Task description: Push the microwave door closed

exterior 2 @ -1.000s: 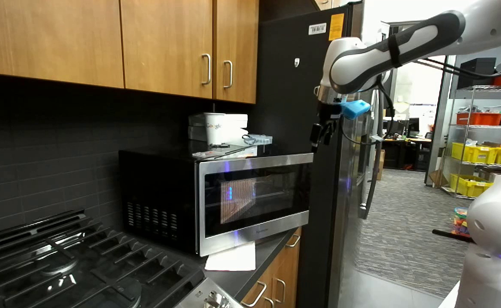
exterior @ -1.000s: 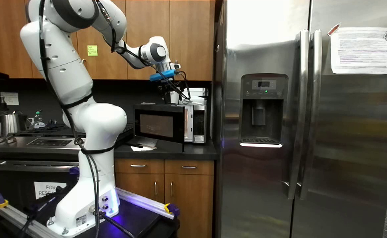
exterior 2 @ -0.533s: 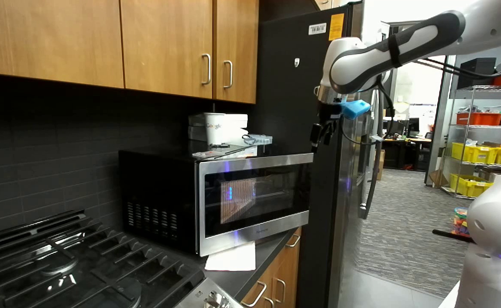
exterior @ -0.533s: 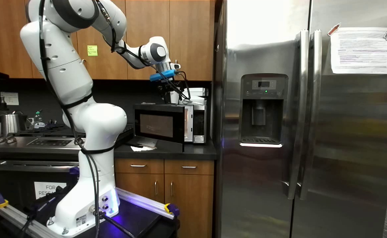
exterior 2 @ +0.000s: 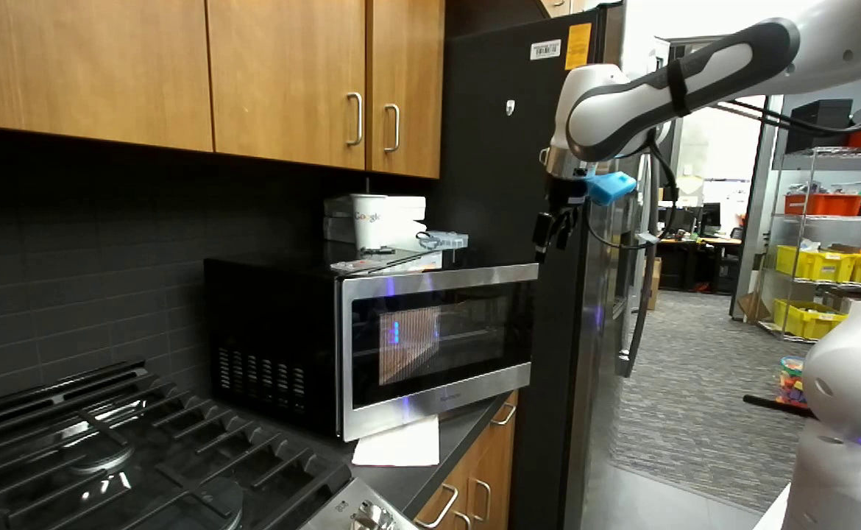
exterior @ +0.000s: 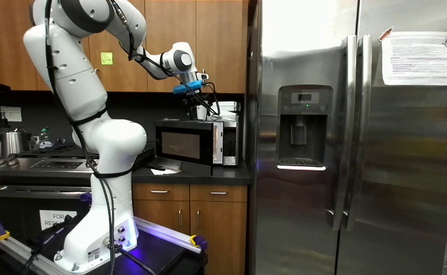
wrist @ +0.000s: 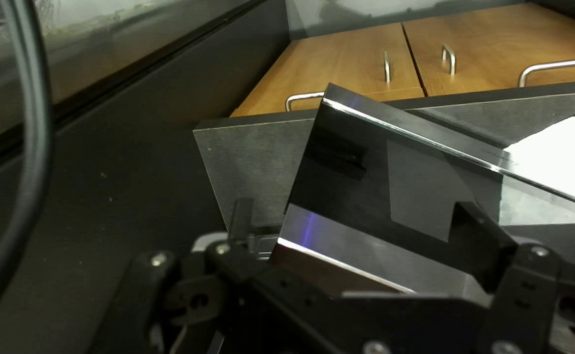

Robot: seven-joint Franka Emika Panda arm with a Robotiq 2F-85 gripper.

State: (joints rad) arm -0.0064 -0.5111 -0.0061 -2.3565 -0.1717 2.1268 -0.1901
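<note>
The microwave [exterior 2: 268,338] is a black box on the counter. Its microwave door [exterior 2: 441,397], dark glass in a silver frame, stands partly open; it also shows in an exterior view [exterior: 183,145]. In the wrist view the door [wrist: 361,182] lies below and between my fingertips, its free edge toward the left. My gripper [exterior 2: 554,239] hangs pointing down near the door's upper free corner. In the wrist view my gripper [wrist: 354,216] is open with nothing between its fingers. I cannot tell whether a finger touches the door. The gripper [exterior: 193,110] is partly hidden by cables in an exterior view.
A white cup [exterior 2: 368,221] and white boxes [exterior 2: 405,213] stand on the microwave. The tall steel fridge [exterior: 303,214] is right beside it. White paper [exterior 2: 401,445] lies on the counter under the door. A gas stove [exterior 2: 107,456] adjoins. Wooden cabinets [exterior 2: 291,73] hang above.
</note>
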